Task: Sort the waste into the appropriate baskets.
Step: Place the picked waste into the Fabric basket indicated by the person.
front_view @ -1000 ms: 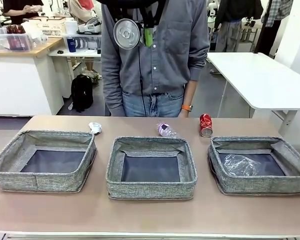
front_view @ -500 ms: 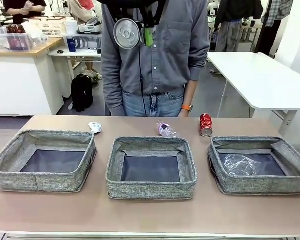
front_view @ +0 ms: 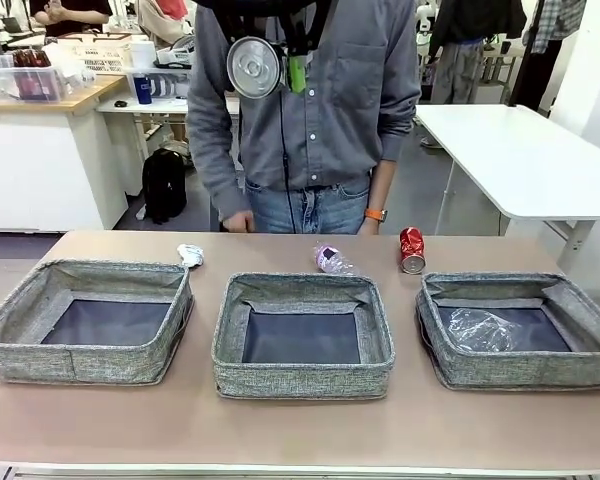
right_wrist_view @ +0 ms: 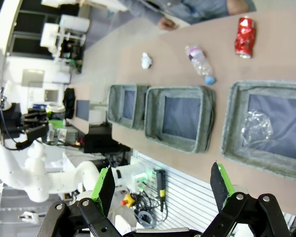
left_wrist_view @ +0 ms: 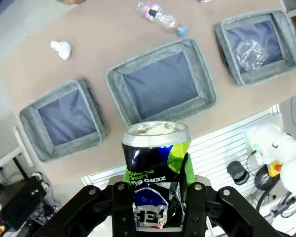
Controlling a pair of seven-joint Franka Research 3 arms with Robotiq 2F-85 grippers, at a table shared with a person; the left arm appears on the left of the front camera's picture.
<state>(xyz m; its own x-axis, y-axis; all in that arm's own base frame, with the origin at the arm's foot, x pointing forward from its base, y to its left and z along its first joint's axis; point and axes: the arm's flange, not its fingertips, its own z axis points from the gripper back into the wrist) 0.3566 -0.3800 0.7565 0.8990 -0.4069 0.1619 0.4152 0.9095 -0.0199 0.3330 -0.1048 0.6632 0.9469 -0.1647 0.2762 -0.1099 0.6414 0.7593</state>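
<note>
- Gripping the dark can (left_wrist_view: pixel 156 163) by its lower half, the left gripper (left_wrist_view: pixel 158 200) holds it on its side, well above the table (front_view: pixel 300 430).
- Right gripper (right_wrist_view: pixel 164 190): jaws spread wide with nothing between them, also high over the table.
- Clear crumpled plastic (front_view: pixel 480 328) lies inside the right basket (front_view: pixel 520 378).
- Red can (front_view: pixel 411 250) lies on its side just behind that basket.
- Pink-labelled bottle (front_view: pixel 331 260) lies just behind the middle basket (front_view: pixel 300 382).
- Paper wad (front_view: pixel 190 254) sits by the left basket's (front_view: pixel 80 365) far right corner.
</note>
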